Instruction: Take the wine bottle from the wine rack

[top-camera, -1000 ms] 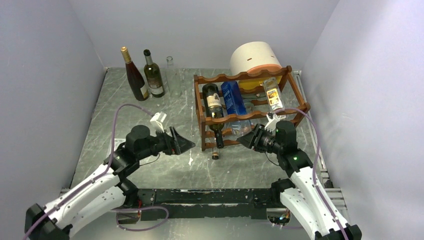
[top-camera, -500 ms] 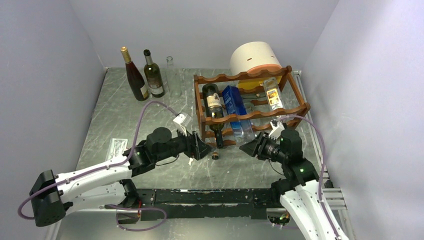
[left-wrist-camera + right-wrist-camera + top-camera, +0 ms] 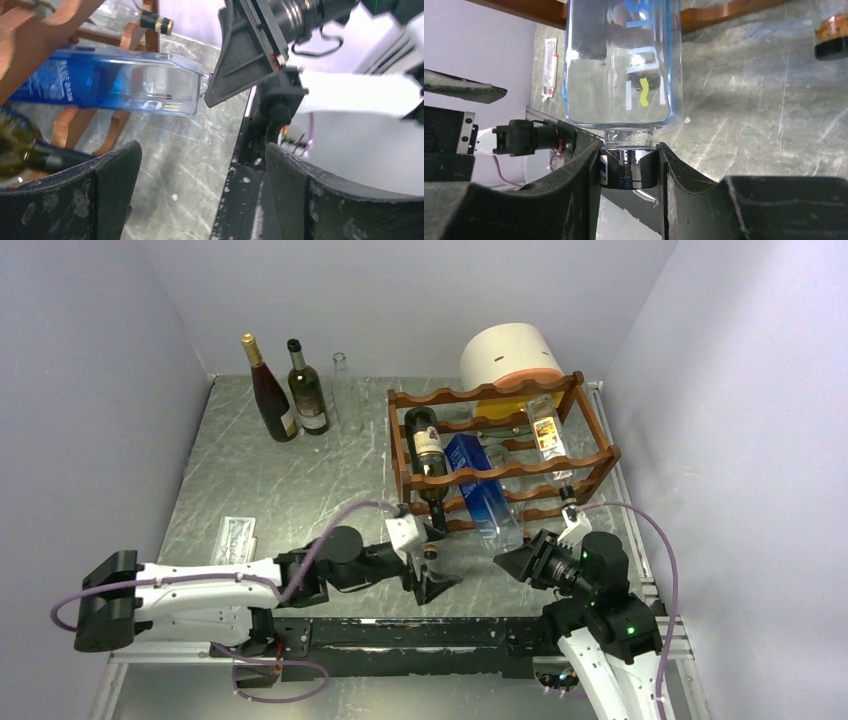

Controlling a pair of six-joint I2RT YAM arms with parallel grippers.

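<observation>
While partly in wine rack, blue bottle, cap half-hidden by right fingers.

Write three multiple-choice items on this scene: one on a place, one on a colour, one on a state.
1. Where do the two upright bottles stand?
A. At the far left of the table, apart from the wine rack
B. On top of the rack
C. Between the arm bases

2. What colour is the bottle that the right fingers clamp at its neck end?
A. Dark green
B. Red
C. Blue and clear

3. What state are the left fingers in?
A. Shut on the dark bottle
B. Open, holding nothing
C. Shut on a rack rail

Answers: A, the overhead view shows them near the far left wall. C, the right wrist view shows the blue bottle's clear glass and blue lettering. B, the left wrist view shows a wide gap with nothing in it.
</observation>
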